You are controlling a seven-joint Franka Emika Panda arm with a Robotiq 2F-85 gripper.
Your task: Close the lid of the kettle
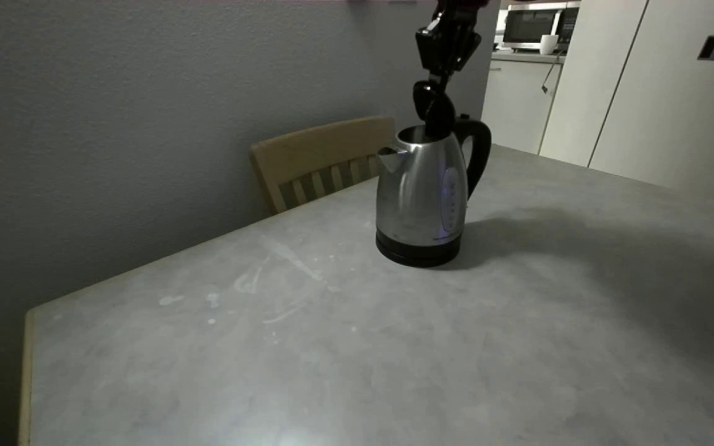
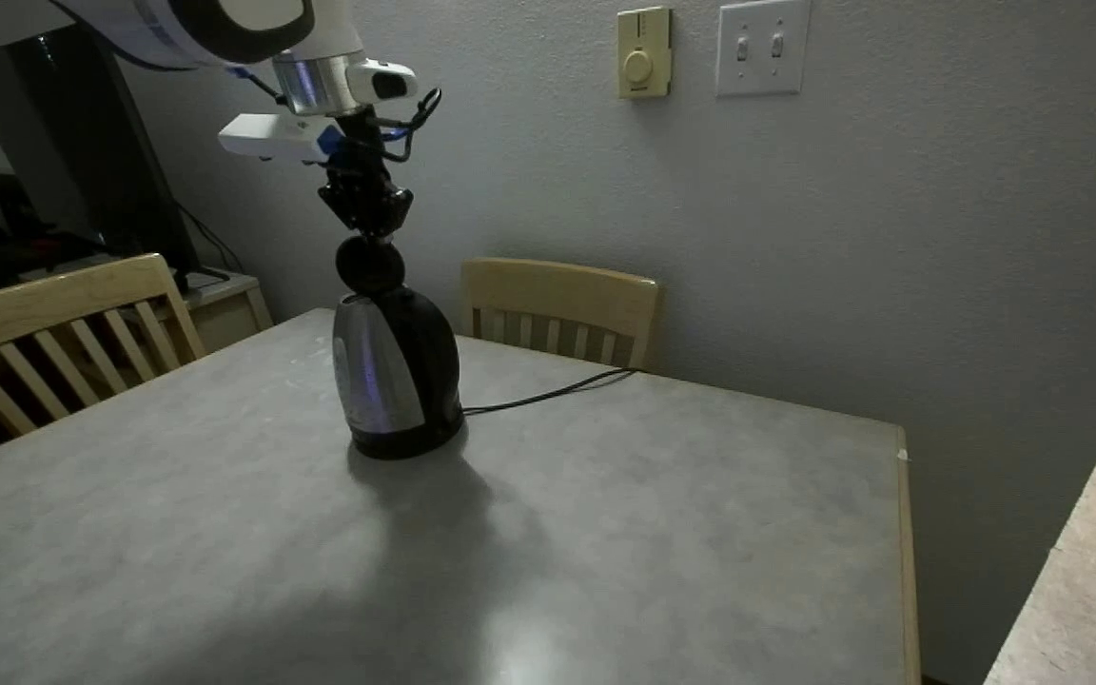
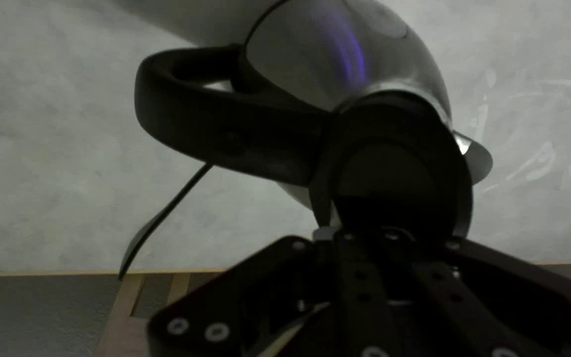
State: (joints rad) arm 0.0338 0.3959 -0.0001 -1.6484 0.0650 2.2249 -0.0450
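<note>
The silver kettle (image 1: 422,192) with a black base and handle stands upright on the table; it also shows in an exterior view (image 2: 379,371) and the wrist view (image 3: 310,54). Its mouth shows open beside the spout. The round black lid (image 1: 440,118) stands raised and tilted over the mouth; it also shows in an exterior view (image 2: 369,266) and the wrist view (image 3: 389,168). My gripper (image 1: 439,80), also in an exterior view (image 2: 374,235), is just above the lid with fingers close together and nothing clearly between them. In the wrist view the dark fingertips (image 3: 365,235) overlap the lid's edge; contact is unclear.
The grey table (image 1: 307,347) has a raised wooden chair back (image 1: 323,142) at its edge by the wall. Another chair (image 2: 63,323) stands at a different side. A black cord (image 2: 548,392) runs from the kettle base to the table edge.
</note>
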